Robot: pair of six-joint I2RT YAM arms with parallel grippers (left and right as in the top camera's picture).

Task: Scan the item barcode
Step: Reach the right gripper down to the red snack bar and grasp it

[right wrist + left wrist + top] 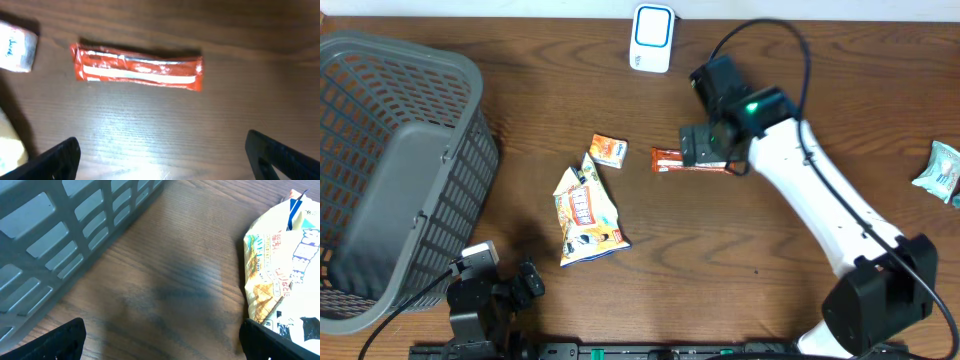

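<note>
A red snack bar [137, 67] lies flat on the wooden table, just beyond my right gripper [162, 155], which hangs above it open and empty. From overhead, the right gripper [705, 148] covers part of the bar [670, 159]. The white and blue barcode scanner [652, 37] stands at the table's far edge, behind the bar. My left gripper [162, 340] is open and empty, low over bare wood near the front edge. A yellow chips bag [282, 270] lies to its right. In the overhead view the left gripper [523, 283] sits at the bottom left.
A grey plastic basket [380, 170] fills the left side, and its slotted wall [60, 240] stands close to the left gripper. A small orange packet [608, 150] and the chips bag [586, 213] lie mid-table. A teal packet [938, 170] lies at the right edge.
</note>
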